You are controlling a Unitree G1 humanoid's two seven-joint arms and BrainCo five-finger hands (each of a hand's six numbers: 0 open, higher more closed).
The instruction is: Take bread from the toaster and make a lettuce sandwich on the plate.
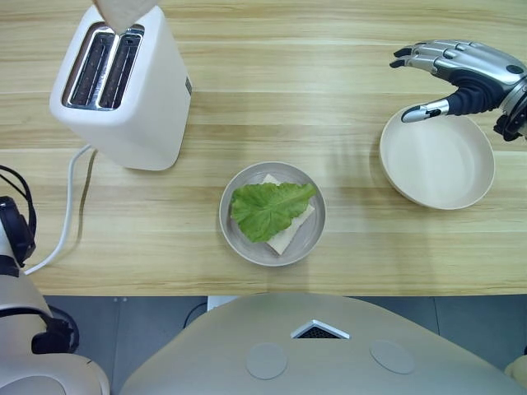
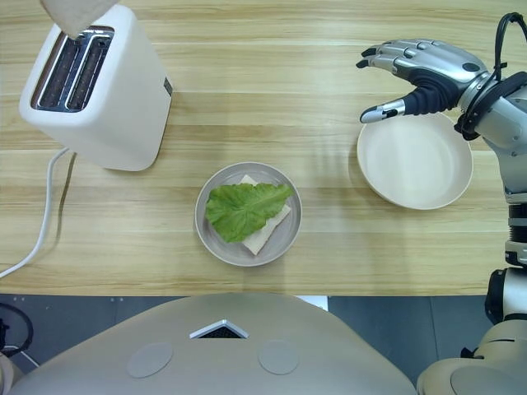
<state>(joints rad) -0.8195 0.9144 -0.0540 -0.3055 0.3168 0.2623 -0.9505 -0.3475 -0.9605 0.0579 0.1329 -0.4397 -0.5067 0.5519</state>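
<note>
A white toaster stands at the table's far left, with a slice of bread held in the air above its far end at the top edge. In the middle, a grey plate holds a bread slice with a green lettuce leaf lying on it. My right hand hovers open at the far right, above the far rim of an empty cream bowl, with nothing in it.
The toaster's white cord runs down the left side toward the table's front edge. Bare wooden tabletop stretches between the toaster and the bowl.
</note>
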